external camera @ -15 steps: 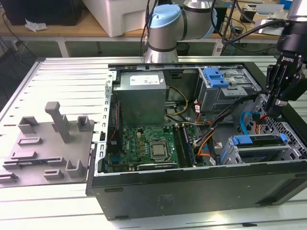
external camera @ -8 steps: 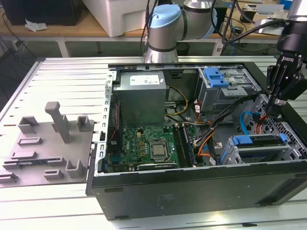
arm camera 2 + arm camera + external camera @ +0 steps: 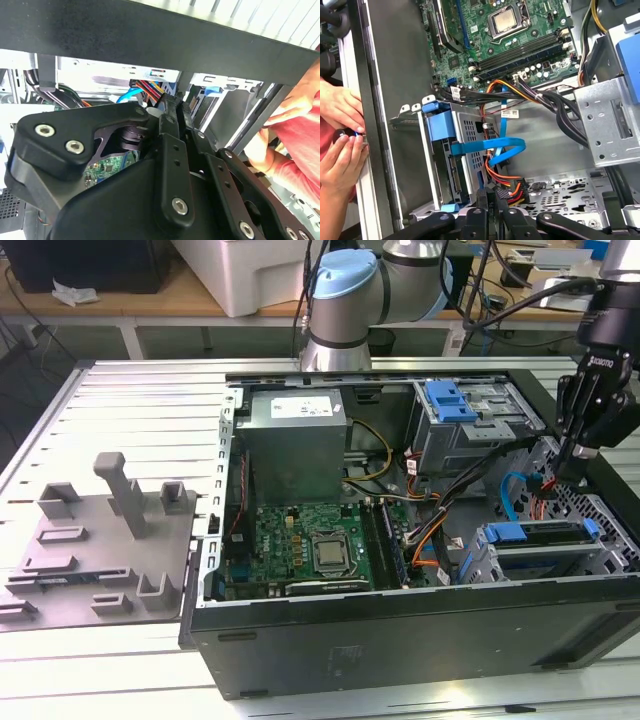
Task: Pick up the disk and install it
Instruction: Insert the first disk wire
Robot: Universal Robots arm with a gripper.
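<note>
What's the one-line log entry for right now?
end effector shut, holding a cable | disk in cage, blue bracket showing | person's hands at case edge

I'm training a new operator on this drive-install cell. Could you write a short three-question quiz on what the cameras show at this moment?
1. True or false: the disk lies out on the slotted table, outside the computer case.
2. Multiple choice: in the first wrist view, what colour is the flat cable looping beside the disk? A red, B blue, C green.
3. Fill in: in the exterior view, the gripper hangs over the end of the computer case at the exterior view's ___.

Key: 1 false, the disk sits inside the case; 2 B; 3 right.
</note>
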